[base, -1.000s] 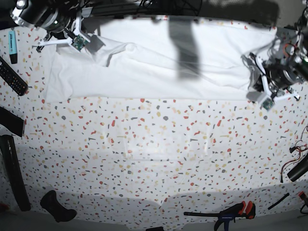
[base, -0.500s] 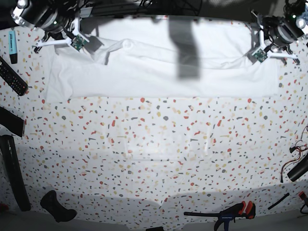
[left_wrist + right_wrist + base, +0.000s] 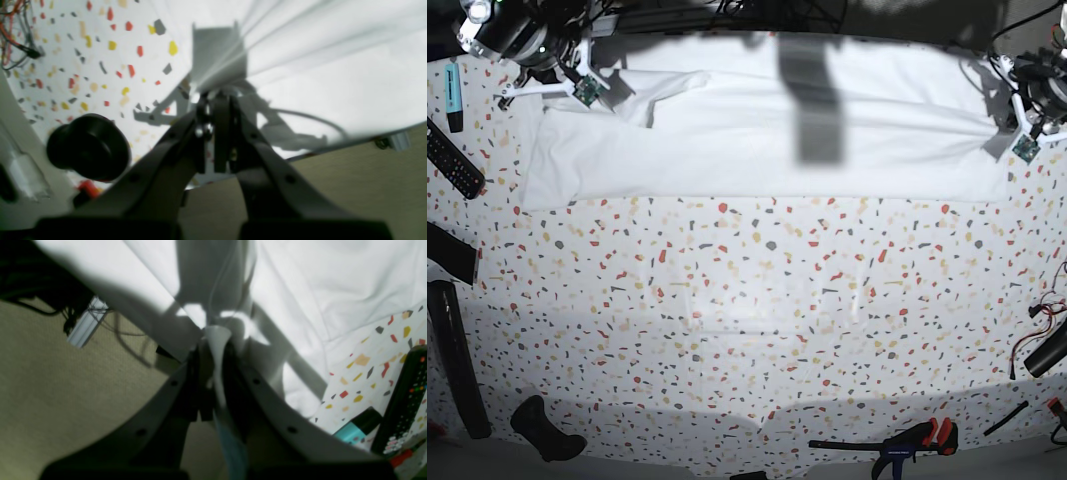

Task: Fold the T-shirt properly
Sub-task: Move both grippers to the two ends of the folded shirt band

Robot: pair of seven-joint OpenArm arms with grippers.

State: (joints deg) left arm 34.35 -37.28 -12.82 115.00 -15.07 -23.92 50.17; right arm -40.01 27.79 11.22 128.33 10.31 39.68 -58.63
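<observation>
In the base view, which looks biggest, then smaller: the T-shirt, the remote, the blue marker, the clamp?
1. T-shirt, by far.
2. Clamp.
3. Remote; its far end is cut off, so second place is unsure.
4. Blue marker.

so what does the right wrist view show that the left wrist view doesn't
Only the right wrist view shows a black remote, a teal marker, and the right gripper shut on a pinch of the T-shirt. Only the left wrist view shows the left gripper shut on the shirt's edge, a black knob and red wires. Both show white shirt cloth, speckled table and beige floor.
</observation>
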